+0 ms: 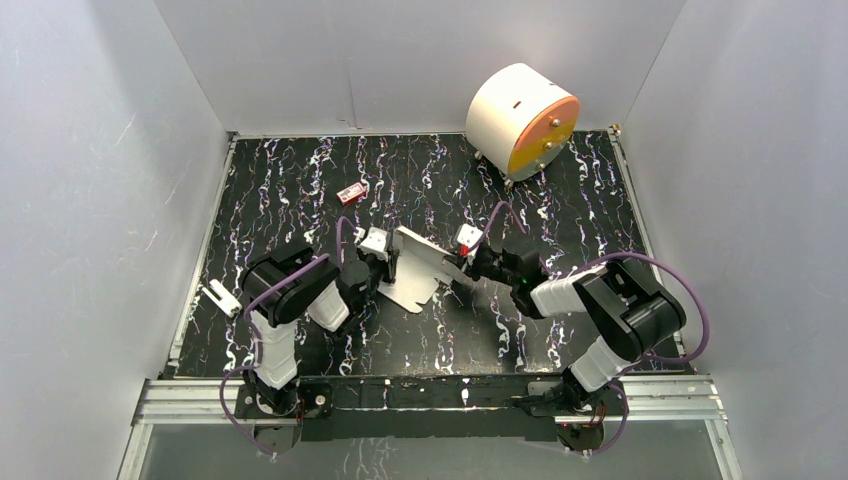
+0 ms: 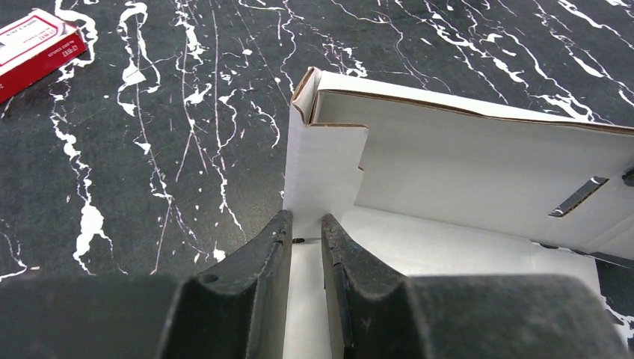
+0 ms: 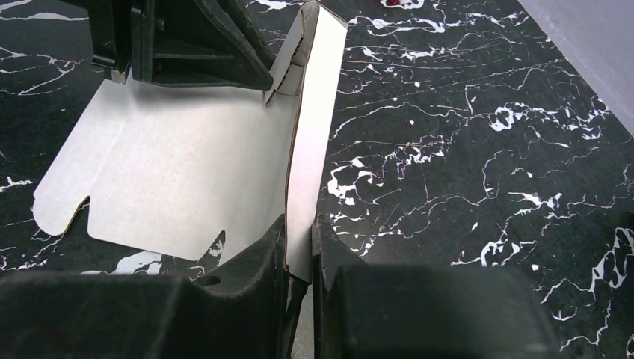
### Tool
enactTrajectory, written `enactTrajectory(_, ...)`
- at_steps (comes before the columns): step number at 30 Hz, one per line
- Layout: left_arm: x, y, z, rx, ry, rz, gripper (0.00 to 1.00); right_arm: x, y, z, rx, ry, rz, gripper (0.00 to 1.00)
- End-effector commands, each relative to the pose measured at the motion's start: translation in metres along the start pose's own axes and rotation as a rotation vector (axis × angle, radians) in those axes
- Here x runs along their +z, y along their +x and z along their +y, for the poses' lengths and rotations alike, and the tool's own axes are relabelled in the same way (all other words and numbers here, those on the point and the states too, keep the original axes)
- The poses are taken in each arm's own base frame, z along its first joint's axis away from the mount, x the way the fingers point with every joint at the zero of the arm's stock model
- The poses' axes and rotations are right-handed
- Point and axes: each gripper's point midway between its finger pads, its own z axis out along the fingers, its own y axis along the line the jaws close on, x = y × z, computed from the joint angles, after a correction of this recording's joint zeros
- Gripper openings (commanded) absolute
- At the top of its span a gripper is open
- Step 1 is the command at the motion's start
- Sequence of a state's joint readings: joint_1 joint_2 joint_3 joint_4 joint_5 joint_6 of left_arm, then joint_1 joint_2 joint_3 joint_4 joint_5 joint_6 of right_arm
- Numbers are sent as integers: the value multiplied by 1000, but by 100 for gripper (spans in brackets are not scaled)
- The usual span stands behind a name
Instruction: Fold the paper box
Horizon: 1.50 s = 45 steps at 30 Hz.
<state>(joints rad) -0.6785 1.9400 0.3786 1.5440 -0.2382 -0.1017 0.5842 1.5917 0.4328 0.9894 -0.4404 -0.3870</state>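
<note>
- While my left gripper is opening around the upright side flap of the white, thin-cardboard, die-cut paper box, jaws narrow, that box is lying mid-table on the black, white-streaked tabletop, one edge raised.
- It is looking light, bendy and easily creased, so I am judging flap edges beside the scored folds safest to hold.
- My right gripper is nipping the raised long wall, jaws nearly together.

One paper box, one white cylinder, one red item
</note>
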Motion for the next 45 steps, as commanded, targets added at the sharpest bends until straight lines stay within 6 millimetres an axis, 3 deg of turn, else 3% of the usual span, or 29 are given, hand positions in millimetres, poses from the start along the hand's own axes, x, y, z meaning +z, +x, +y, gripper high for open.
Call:
enactTrajectory(1, 3, -31, -1, -19, 60, -103, 20, -1, -23, 6, -50, -27, -65, 18)
enactTrajectory(10, -21, -38, 9, -134, 244, -78, 31, -2, -21, -6, -103, 4, -16, 17)
enactTrajectory(21, -26, -43, 35, -231, 302, -56, 40, -6, -20, -18, -174, 2, 26, 18)
enactTrajectory(25, -24, -43, 30, -242, 336, -48, 40, -4, -23, -19, -191, -9, 29, 26)
enactTrajectory(30, -24, -47, 29, -250, 345, -53, 41, -5, -31, -25, -215, -5, 39, 45)
enactTrajectory(36, -22, -44, 32, -262, 327, -42, 42, 1, -42, -34, -218, -19, 57, 56)
enactTrajectory(40, -21, -44, 32, -274, 322, -38, 42, 8, -42, -48, -136, 28, 99, 62)
enactTrajectory(45, -18, -44, 36, -292, 300, -32, 46, 14, -29, -58, 91, 77, 207, 69)
